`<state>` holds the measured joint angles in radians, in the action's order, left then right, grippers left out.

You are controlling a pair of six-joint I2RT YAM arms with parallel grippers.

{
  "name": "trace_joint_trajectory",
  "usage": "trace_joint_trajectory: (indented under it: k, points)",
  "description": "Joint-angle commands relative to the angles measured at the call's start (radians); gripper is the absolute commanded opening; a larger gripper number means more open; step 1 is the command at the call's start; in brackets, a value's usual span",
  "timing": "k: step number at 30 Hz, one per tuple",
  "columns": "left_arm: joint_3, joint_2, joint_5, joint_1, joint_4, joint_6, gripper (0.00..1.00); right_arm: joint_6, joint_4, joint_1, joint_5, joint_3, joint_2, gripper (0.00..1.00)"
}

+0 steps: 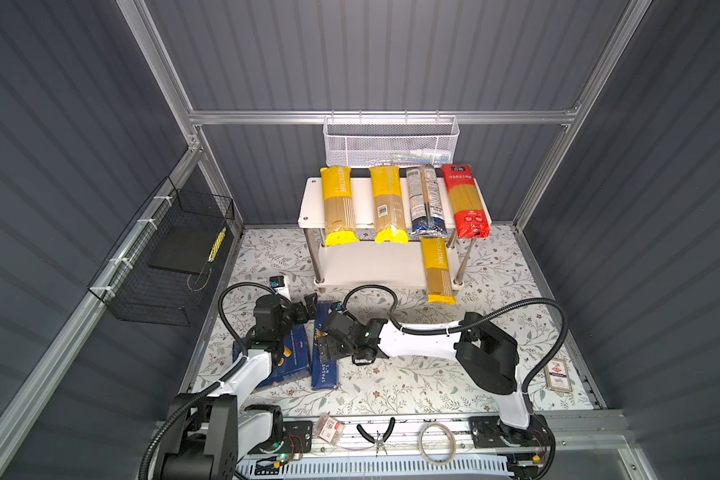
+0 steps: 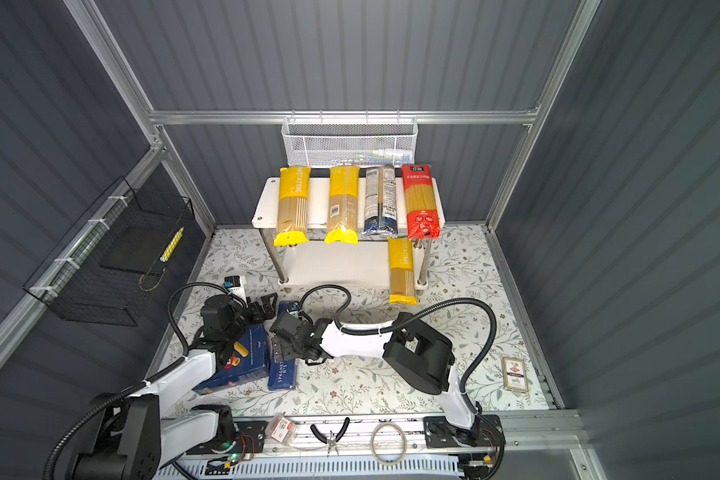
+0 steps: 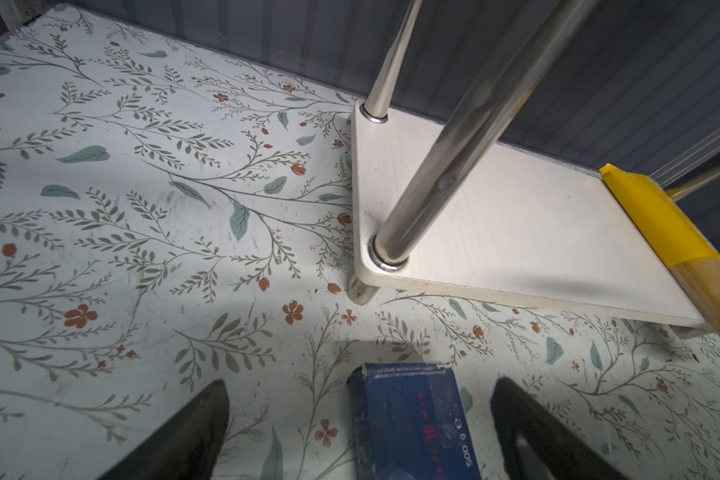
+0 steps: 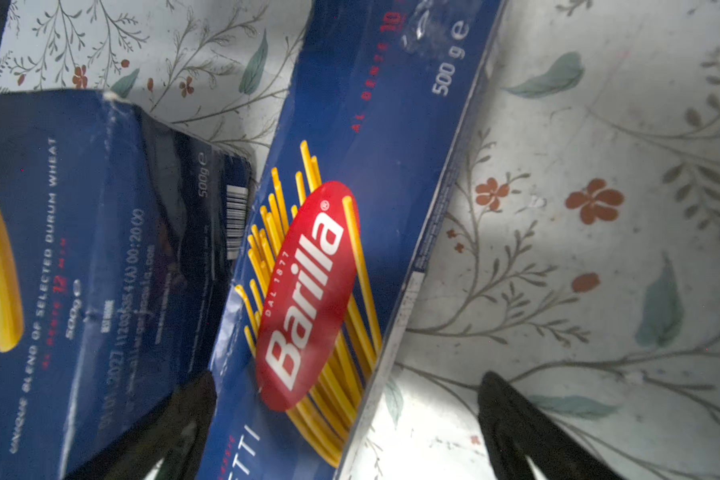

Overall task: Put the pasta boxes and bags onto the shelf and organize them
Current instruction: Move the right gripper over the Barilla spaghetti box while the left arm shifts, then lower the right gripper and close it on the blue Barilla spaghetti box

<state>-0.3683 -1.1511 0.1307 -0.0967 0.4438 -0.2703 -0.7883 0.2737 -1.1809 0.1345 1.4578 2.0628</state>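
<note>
- The right tool (image 4: pixel 346 388) is hanging spread wide, straddling the spaghetti box (image 1: pixel 324 374), gripping nothing.
- That box is lying flat on the worktop (image 1: pixel 412 374), just in front of the shelf (image 1: pixel 360 199).
- The left tool (image 3: pixel 360 384) is gaping too, empty, hovering before the shelf's left legs.
</note>
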Motion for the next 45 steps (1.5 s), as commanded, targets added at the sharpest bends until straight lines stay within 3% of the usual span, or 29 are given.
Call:
trace_joint_trajectory:
  k: [1, 20, 25, 41, 45]
  points:
    - [0.009, 0.014, -0.018, 0.004, 0.046, 0.002, 0.99, -0.02, 0.048, -0.004, 0.012, 0.043, 0.034, 0.99]
    - [-0.006, -0.004, -0.003, 0.004, 0.035, 0.008, 0.99, -0.035, 0.095, -0.013, 0.004, 0.136, 0.109, 0.99]
    - [0.002, 0.006, 0.0, 0.005, 0.039, 0.008, 0.99, -0.046, 0.244, -0.014, 0.063, 0.21, 0.149, 0.99]
    - [0.005, 0.013, 0.001, 0.005, 0.039, 0.007, 0.99, -0.037, 0.294, -0.036, 0.071, 0.251, 0.188, 0.99]
    - [0.003, 0.014, 0.0, 0.004, 0.036, 0.008, 0.99, -0.049, 0.315, -0.035, 0.104, 0.199, 0.156, 0.99]
